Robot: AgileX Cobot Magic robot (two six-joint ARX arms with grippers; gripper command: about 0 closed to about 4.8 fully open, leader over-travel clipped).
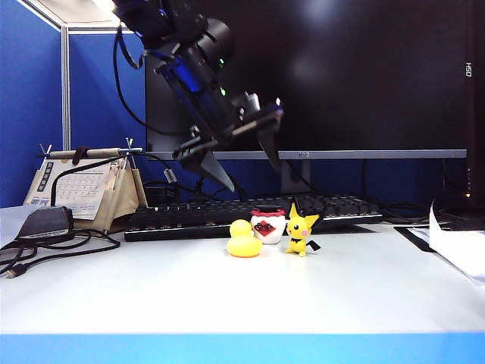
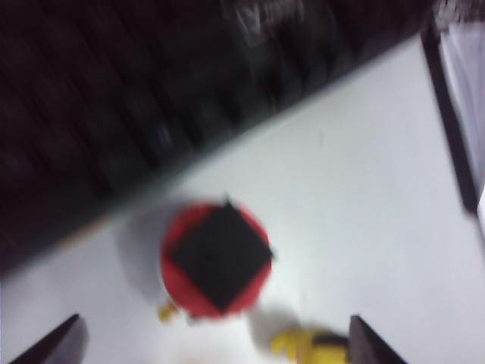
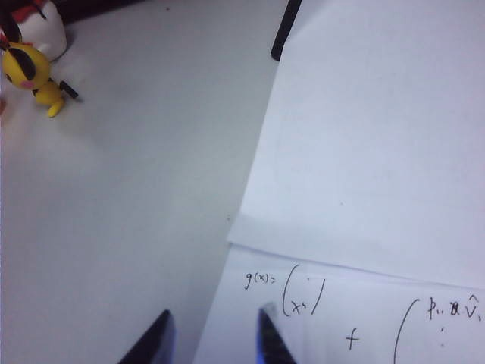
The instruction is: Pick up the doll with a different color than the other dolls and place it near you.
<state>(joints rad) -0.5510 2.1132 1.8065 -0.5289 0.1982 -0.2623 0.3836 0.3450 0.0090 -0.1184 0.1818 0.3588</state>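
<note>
3 dolls stand mid-counter (image 1: pixel 151 288): white doll (image 1: pixel 268 226) between duck (image 1: pixel 244 240) and yellow figure (image 1: pixel 301 232). Left gripper (image 1: pixel 242 155), jaws apart, hangs above it, nearer. Right gripper (image 3: pixel 214 334), jaws apart, over paper (image 3: pixel 379 152), right.

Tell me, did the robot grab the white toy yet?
Not yet. The white egg-shaped doll with the red-rimmed black hat stands between the yellow rubber duck and the yellow pointed-ear figure. The left gripper hangs open above it. The right gripper waits over handwritten paper. Grabbing and bringing it closer remain.
</note>
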